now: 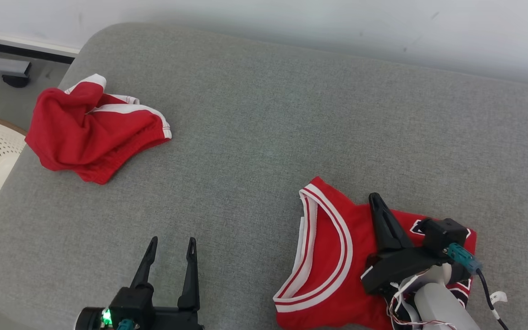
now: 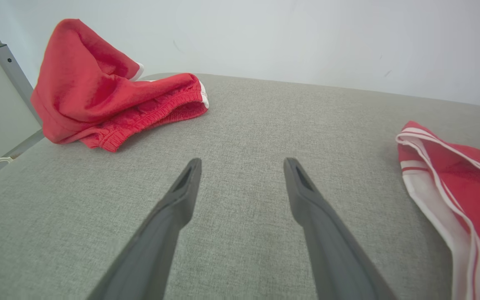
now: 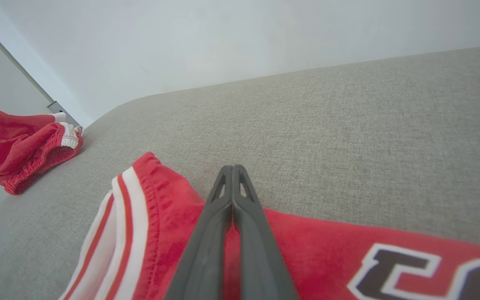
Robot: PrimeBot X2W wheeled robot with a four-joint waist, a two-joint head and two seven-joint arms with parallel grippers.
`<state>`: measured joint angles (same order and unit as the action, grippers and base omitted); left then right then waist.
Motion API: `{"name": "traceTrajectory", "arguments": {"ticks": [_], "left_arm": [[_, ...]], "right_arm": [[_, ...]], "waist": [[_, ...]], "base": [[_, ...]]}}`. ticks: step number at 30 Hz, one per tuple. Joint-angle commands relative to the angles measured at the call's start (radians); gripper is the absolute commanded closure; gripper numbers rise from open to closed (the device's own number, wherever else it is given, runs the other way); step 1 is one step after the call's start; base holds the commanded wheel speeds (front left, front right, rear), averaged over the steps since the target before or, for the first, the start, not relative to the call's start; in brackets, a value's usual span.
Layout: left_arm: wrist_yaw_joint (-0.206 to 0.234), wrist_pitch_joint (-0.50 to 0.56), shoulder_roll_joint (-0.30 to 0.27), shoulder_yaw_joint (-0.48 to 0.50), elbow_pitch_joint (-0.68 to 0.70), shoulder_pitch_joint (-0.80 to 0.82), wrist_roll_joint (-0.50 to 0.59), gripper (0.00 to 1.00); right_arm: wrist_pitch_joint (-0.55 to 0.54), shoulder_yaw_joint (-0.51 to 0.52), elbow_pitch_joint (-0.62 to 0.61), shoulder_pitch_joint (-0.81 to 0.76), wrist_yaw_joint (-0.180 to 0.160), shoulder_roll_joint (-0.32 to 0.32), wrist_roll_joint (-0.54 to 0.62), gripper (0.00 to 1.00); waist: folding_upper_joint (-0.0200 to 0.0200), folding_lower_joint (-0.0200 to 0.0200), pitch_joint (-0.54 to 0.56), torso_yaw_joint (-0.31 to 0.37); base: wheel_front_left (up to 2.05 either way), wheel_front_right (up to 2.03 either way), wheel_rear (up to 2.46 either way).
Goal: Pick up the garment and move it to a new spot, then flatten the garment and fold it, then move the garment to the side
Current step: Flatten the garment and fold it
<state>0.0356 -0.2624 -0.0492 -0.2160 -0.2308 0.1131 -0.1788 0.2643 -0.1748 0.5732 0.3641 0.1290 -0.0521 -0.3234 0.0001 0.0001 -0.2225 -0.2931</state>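
Jersey (image 1: pixel 326 256), red with white-and-red banding, lay folded at the near right of the grey cushion (image 1: pixel 264 105), close to its front edge. The right end effector (image 1: pixel 375 198) was closed, its two fingers pressed together and lying low over the jersey, tip pointing toward the far side. In the right wrist view no cloth showed between the tips, so it looked like a press or push rather than a pinch, though I could not tell whether the fingers touched the fabric. The left end effector (image 1: pixel 173 240) hung wide open above bare cushion, apart from the jersey and holding nothing. Crumpled red shorts (image 1: pixel 90 137) sat at the far left corner.

Judging by the fold, the step in hand was probably the final shift to the side. To do it well, the closed fingers should bear flat on the top layer and slide slowly so the layers travel together. The banded edge on the left looked loose and could peel back, and bringing the open left end effector onto it would steady it
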Motion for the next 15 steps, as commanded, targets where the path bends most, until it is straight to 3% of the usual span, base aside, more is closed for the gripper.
{"name": "traceTrajectory", "arguments": {"ticks": [1,14,15], "left_arm": [[0.004,-0.002,-0.002,0.004,0.0,-0.011,-0.004,0.0],[0.005,-0.002,-0.002,0.023,0.002,-0.04,-0.006,0.0],[0.005,-0.002,-0.002,0.026,0.002,-0.047,-0.006,0.0]], "right_arm": [[0.001,-0.008,-0.016,-0.008,0.003,0.003,0.0,1.0],[0.001,-0.002,-0.154,-0.109,0.003,0.001,0.056,1.0],[0.001,0.004,-0.172,-0.122,0.003,0.001,0.058,0.84]], "waist": [[-0.0001,-0.0001,0.004,0.007],[-0.0001,-0.0001,0.045,0.042],[-0.0001,-0.0001,0.052,0.048]], "base": [[0.0,0.0,0.0],[0.0,0.0,0.0],[0.0,0.0,0.0]]}}
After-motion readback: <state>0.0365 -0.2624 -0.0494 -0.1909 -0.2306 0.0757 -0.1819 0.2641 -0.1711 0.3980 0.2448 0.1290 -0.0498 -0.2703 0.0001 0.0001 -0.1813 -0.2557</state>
